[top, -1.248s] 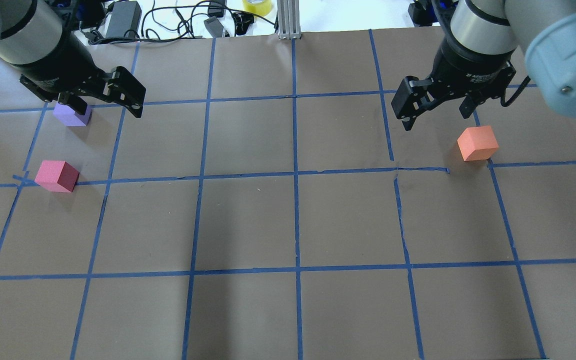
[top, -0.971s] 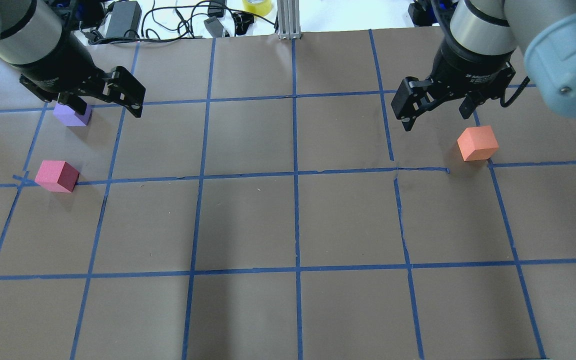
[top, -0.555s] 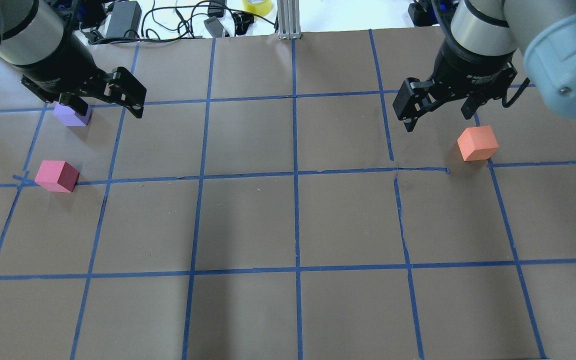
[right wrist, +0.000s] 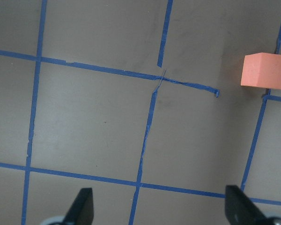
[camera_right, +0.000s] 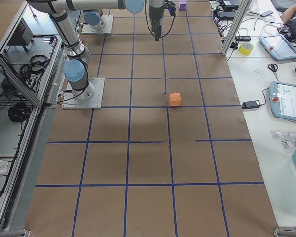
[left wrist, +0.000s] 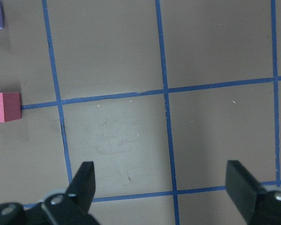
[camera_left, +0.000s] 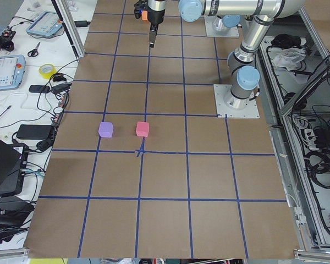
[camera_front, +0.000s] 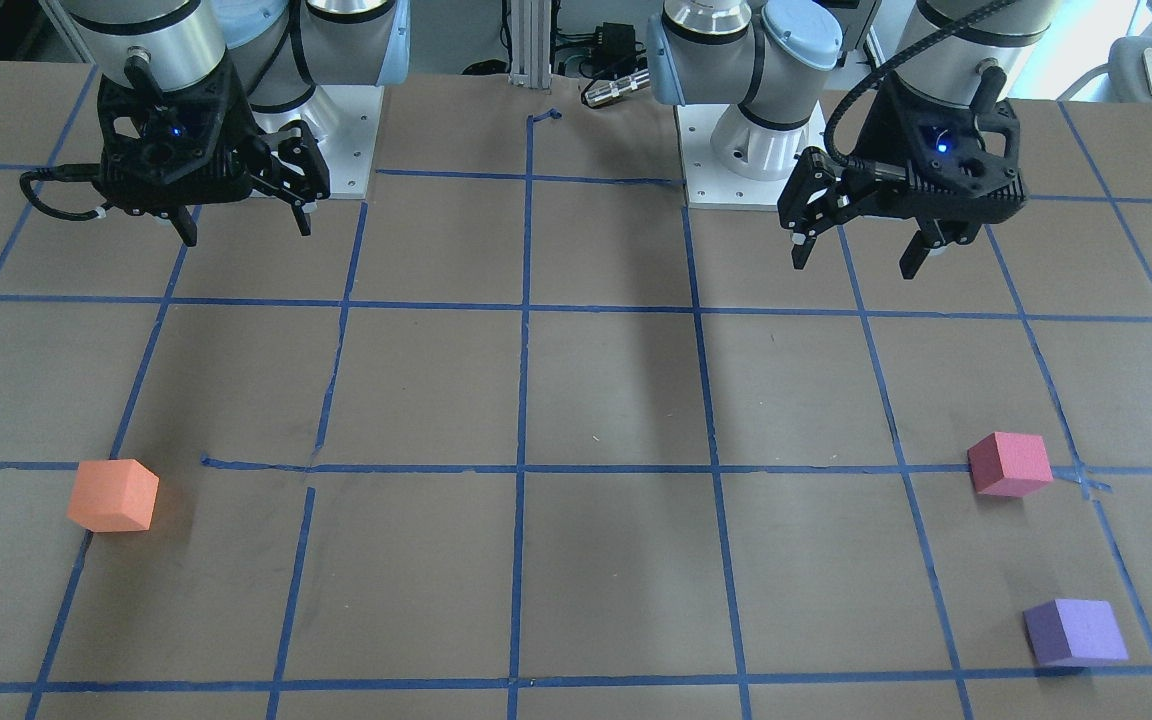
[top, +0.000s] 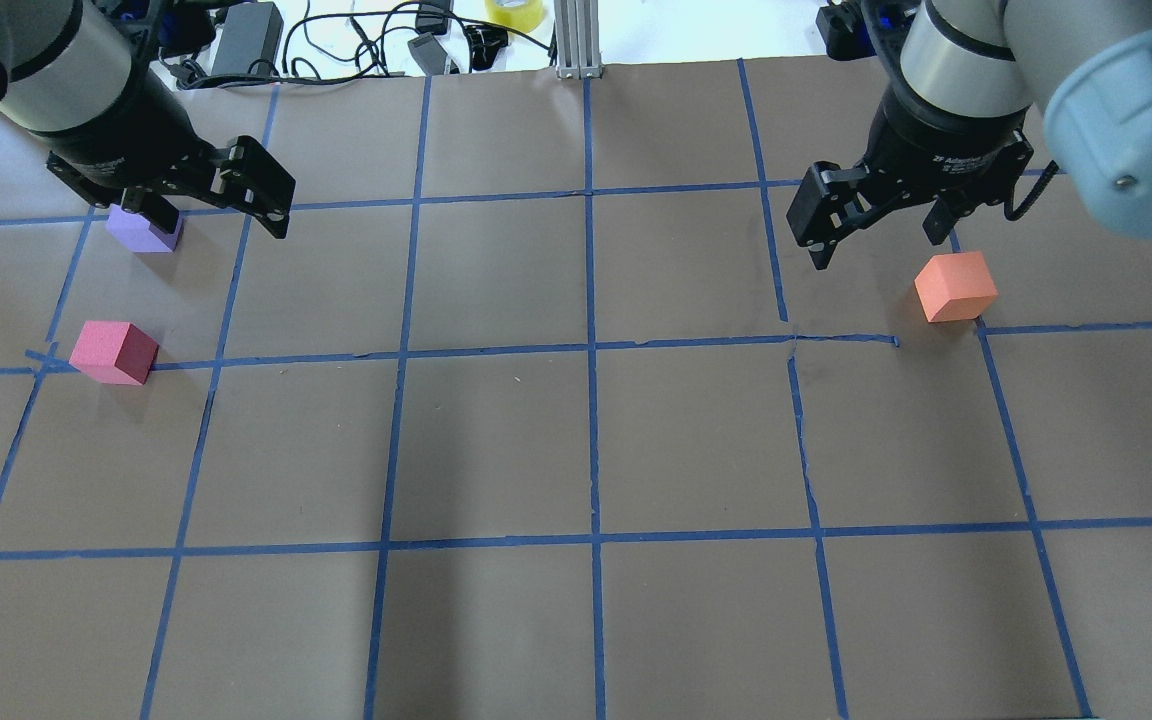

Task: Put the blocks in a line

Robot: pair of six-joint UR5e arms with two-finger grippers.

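Hovering | left claw (camera_front: 854,262) spread, purple block (camera_front: 1076,632) apart | right claw (camera_front: 246,232) spread, orange block (camera_front: 114,495) apart

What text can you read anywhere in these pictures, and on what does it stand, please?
"2F Adaptive", rest blurred: white print on the right end effector.
Left end effector: similar print, unreadable.
Orange block, pinkish-red block, purple block: no text.

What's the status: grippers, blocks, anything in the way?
Left gripper and right gripper open, empty. Orange block on robot's right, pinkish-red block and purple block on its left, no line yet. Nothing visible between them.
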